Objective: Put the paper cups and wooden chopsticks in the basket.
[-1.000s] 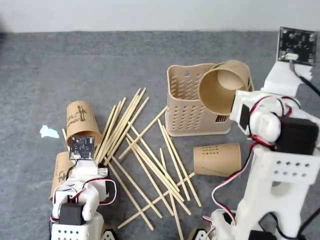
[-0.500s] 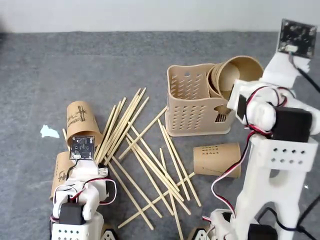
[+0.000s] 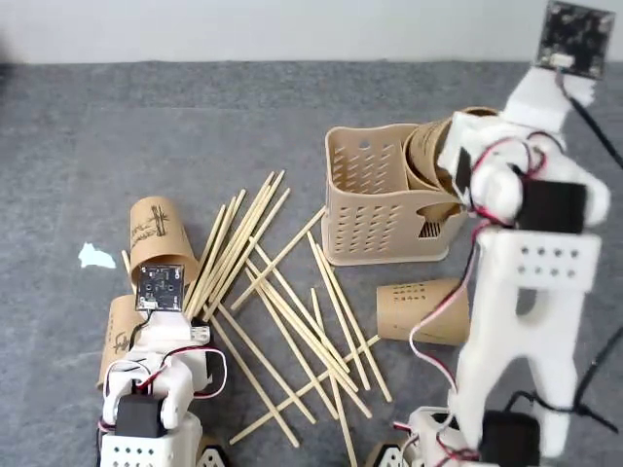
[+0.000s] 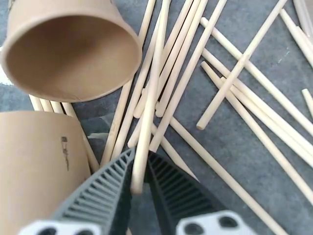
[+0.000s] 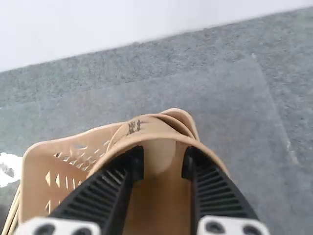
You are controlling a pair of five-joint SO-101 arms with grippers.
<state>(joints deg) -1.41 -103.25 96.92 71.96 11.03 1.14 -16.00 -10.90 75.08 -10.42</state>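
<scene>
The tan slotted basket [image 3: 375, 199] stands right of centre. My right gripper [image 3: 450, 161] is above its right compartment, part open at the rim of a paper cup [image 3: 428, 156] that tilts into the basket. In the right wrist view, the cup [image 5: 156, 142] sits between the fingers [image 5: 117, 183] over the basket [image 5: 44, 171]. Wooden chopsticks [image 3: 282, 292] lie scattered on the mat. Three more cups lie on their sides: two by the left arm [image 3: 156, 233] [image 3: 119, 336], and one in front of the basket [image 3: 423, 311]. My left gripper [image 4: 139, 183] is shut low over the chopsticks [image 4: 156, 98], beside two cups [image 4: 68, 46].
A grey mat covers the table, with a pale wall along the far edge. A small light-blue scrap [image 3: 95, 257] lies at the left. The right arm's tall white body [image 3: 526, 321] stands to the right of the lying cup.
The right arm has carried its cup back from above the basket's front into the right compartment. The left arm has not moved.
</scene>
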